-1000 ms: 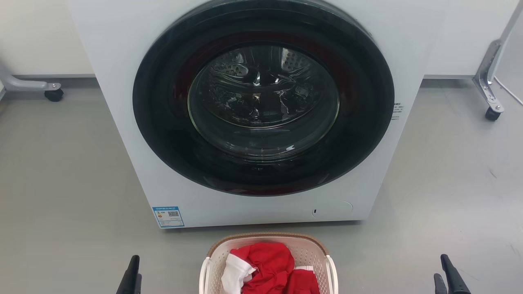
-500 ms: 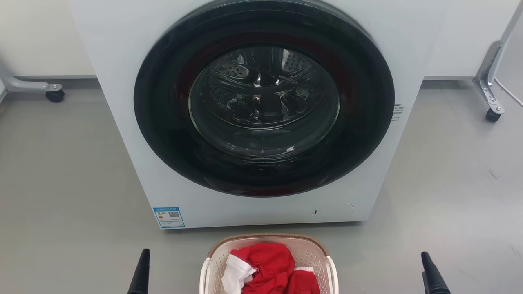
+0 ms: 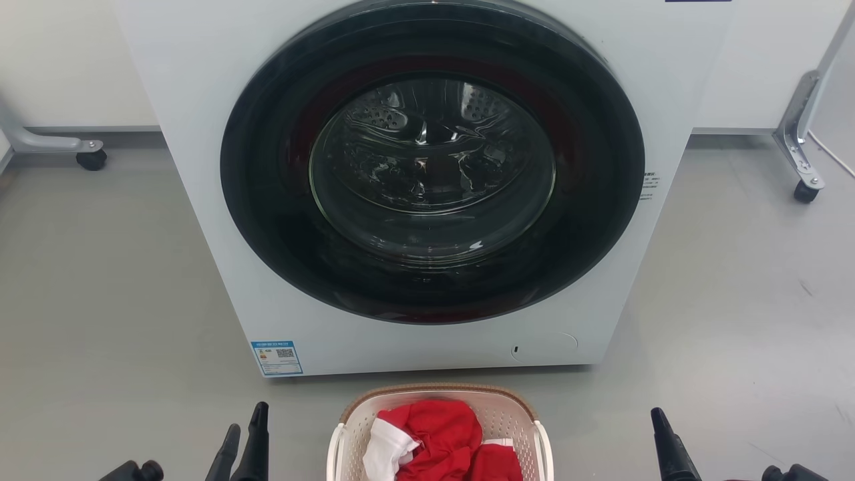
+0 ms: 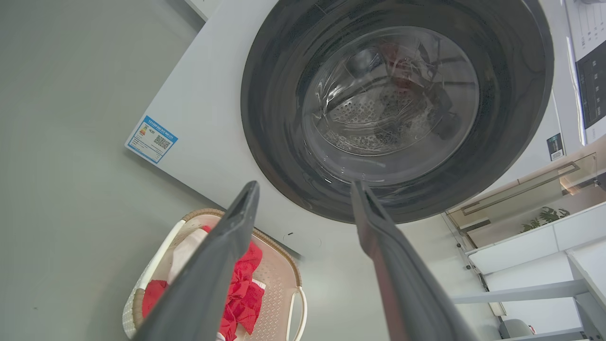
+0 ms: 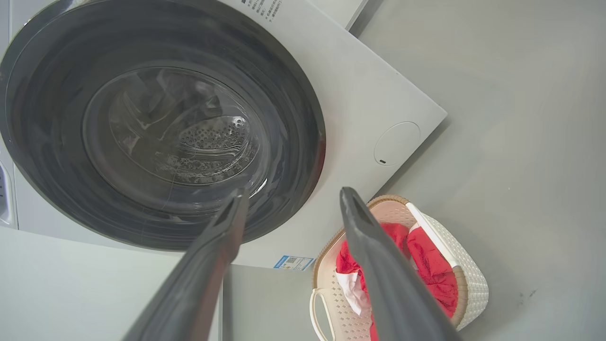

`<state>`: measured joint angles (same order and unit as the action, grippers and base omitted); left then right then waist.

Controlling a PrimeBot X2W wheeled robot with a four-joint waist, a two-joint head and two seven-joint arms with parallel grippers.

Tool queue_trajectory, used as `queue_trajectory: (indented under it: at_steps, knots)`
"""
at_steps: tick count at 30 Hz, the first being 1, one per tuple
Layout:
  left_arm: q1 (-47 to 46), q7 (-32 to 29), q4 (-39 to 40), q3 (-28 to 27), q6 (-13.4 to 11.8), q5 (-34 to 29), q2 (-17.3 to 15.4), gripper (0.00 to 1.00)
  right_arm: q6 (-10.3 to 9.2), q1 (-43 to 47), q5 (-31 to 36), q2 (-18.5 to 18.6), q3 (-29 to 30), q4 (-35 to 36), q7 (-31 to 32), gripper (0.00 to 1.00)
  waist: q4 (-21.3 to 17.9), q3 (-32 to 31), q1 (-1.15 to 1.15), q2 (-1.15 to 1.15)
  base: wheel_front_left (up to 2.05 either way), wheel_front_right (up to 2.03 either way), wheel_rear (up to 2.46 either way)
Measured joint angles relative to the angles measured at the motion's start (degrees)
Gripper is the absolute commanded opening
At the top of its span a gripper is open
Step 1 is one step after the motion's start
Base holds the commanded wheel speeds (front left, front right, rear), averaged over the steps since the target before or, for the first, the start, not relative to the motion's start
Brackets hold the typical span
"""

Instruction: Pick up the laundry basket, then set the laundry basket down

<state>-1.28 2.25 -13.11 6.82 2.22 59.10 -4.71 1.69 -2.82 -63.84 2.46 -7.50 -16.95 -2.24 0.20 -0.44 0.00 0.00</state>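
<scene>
1. The laundry basket [image 3: 437,389] stands on the grey floor [image 3: 100,300], just in front of the washing machine [image 3: 194,200], at the bottom centre of the head view.
2. The basket holds red garments [image 3: 444,431] and a white piece of cloth [image 3: 386,449].
3. The left claw [image 4: 305,187] has its fingers spread and grips nothing. In the head view it is to the basket's left, not touching it.
4. The right claw [image 5: 293,193] is likewise spread and empty, to the basket's right and clear of it.
5. The machine's round dark door [image 3: 431,160] is closed.
</scene>
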Motion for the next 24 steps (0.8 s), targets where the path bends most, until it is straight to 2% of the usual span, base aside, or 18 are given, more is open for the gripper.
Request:
queue_trajectory:
  at_steps: [24]
  knots:
    - [0.6, 5.0, 2.4, 6.6, -3.8, -21.6, -1.5, 1.0, -3.22, -0.1, 18.7, 0.7, -7.5, 1.2, -5.0, 1.0, 0.0, -0.1, 0.0, 0.0, 0.0, 0.0, 0.0]
